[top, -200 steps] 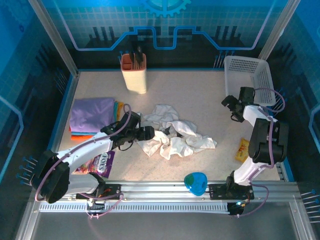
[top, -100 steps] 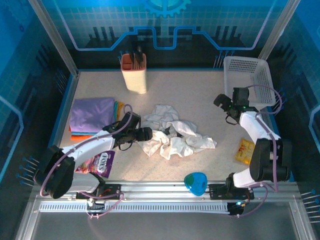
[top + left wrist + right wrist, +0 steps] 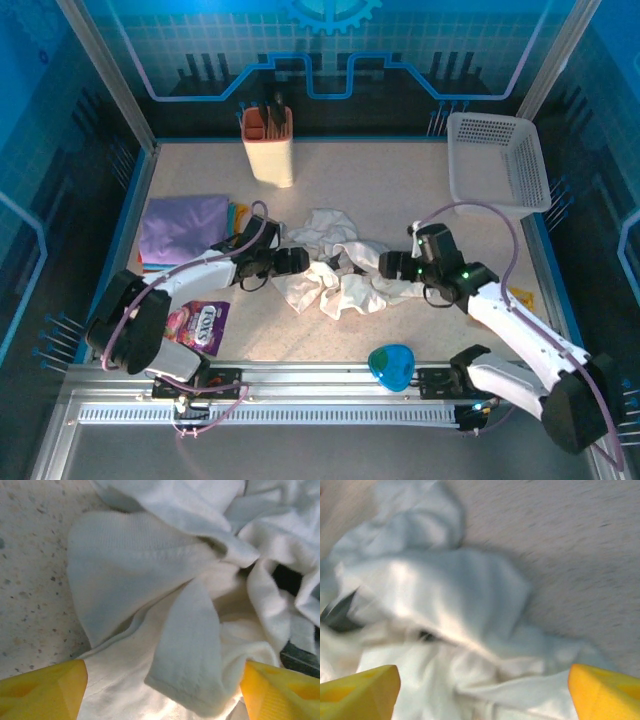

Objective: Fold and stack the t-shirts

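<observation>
the only writing in sight is the white lettering on the shiny purple snack packet (image 3: 197,322) at the near left of the tabletop (image 3: 400,200), and it reads "FOX'S"

the white t-shirt (image 3: 345,275) lies crumpled in a loose heap at the middle of the tabletop, unfolded, its cloth thick and soft with rolled hems, deep creases and a few small dark patches showing between the folds

well to its left a lavender-purple t-shirt (image 3: 183,228) lies folded flat on top of an orange-edged garment (image 3: 150,268), of which just the edge peeks out beneath

the left gripper (image 3: 300,262) sits low at the heap's left side; the left wrist view has its yellow fingertips (image 3: 42,687) spread wide, with a fold of the white cloth lying between them, not pinched

the right gripper (image 3: 388,265) is at the heap's right side, its yellow fingertips (image 3: 602,690) likewise wide apart over rumpled cloth in the blurred right wrist view, gripping nothing

a white perforated basket (image 3: 500,160) stands at the far right corner
</observation>
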